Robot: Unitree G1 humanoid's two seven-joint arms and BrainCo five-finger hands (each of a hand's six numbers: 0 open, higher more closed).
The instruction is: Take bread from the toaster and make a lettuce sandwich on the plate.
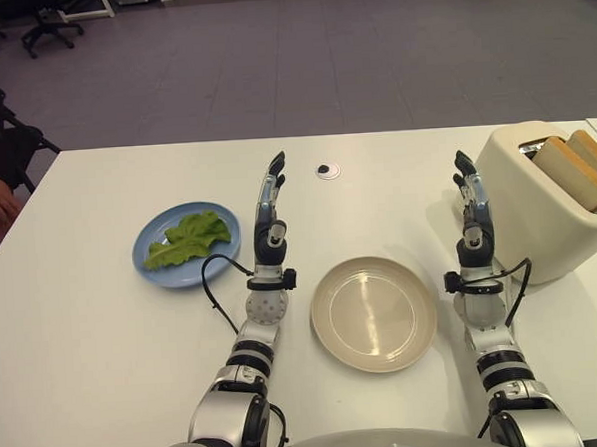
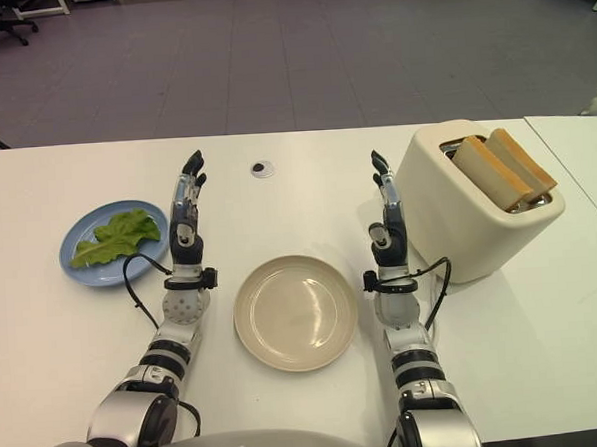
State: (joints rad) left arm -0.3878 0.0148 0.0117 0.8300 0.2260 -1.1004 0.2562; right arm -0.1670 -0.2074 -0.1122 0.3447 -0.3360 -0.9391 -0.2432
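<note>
Beige round plate [image 1: 375,355] lies between left hand [image 1: 269,220] and right hand [image 1: 472,214], fingers straight, holding nothing; tan toast slices [image 1: 568,172] look light and brittle, so pinch their protruding tops gently.

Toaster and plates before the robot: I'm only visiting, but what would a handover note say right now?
Left hand: open, empty, between the round blue plate and the round beige plate.
Right hand: open, empty, between the beige plate and the cream toaster.
Two brown bread slices stand in the toaster; the green lettuce leaf lies on the blue plate.
Done: nothing yet. Left: the whole sandwich.
</note>
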